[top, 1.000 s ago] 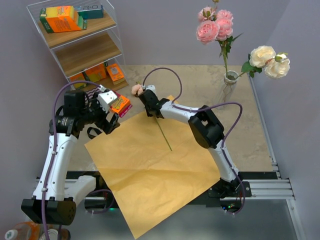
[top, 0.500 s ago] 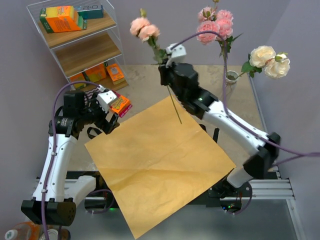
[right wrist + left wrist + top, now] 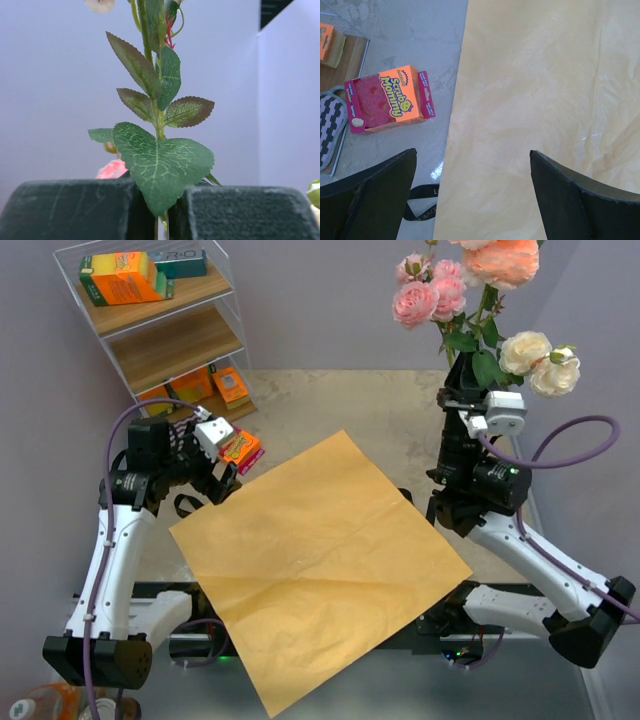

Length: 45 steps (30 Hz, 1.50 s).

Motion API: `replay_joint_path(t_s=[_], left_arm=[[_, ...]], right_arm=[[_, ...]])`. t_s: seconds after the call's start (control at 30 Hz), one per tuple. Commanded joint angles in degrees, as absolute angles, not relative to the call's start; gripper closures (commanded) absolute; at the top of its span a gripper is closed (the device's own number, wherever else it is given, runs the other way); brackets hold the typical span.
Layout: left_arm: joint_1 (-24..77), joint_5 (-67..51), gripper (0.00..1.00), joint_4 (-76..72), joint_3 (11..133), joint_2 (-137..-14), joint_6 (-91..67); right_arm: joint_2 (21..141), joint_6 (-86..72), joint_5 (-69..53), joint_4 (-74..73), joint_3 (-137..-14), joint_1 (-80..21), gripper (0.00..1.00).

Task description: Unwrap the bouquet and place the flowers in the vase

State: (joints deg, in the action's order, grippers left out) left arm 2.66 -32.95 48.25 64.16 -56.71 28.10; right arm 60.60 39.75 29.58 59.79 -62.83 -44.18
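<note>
The orange paper (image 3: 320, 550) of the bouquet lies spread flat on the table, also filling most of the right side of the left wrist view (image 3: 545, 100). Its black ribbon (image 3: 420, 202) lies off the paper's left edge. My right gripper (image 3: 462, 408) is shut on the stem (image 3: 158, 120) of a pink flower (image 3: 500, 260) and holds it upright at the back right. Its big green leaf (image 3: 162, 160) hangs over the fingertips of my right gripper (image 3: 160, 202). Pink blooms (image 3: 430, 295) and cream blooms (image 3: 540, 360) stand just behind. The vase is hidden behind the right gripper. My left gripper (image 3: 472, 152) hovers open over the paper's left edge.
A pink and orange sponge box (image 3: 387, 97) lies on the table left of the paper, close to the left gripper (image 3: 220, 483). A shelf rack (image 3: 160, 330) with boxes stands at the back left. Walls close the back and right sides.
The right arm lifted the flower off the paper's far edge and swung it up and right, stem now upright by the other blooms. The left arm stayed still.
</note>
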Motion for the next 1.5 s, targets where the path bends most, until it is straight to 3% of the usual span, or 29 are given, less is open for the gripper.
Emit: replay_joint_path(t_s=[0.0, 0.17, 0.47, 1.47], left_arm=[[2.3, -34.9, 0.01, 45.4, 65.4, -58.5, 27.7], [2.3, -35.2, 0.01, 44.4, 65.4, -59.6, 28.6], [2.3, -34.5, 0.01, 43.2, 66.0, -62.8, 30.9], [2.3, -33.3, 0.01, 43.3, 67.9, -66.8, 33.7]], right_arm=[[65.4, 52.1, 34.8, 78.9, -64.3, -39.4, 1.0], [72.7, 44.3, 35.9, 77.6, -70.9, -28.2, 1.0], [83.3, 34.7, 36.1, 73.8, -79.8, -20.8, 1.0], [97.7, 32.0, 39.9, 80.5, -81.1, -14.4, 1.0]])
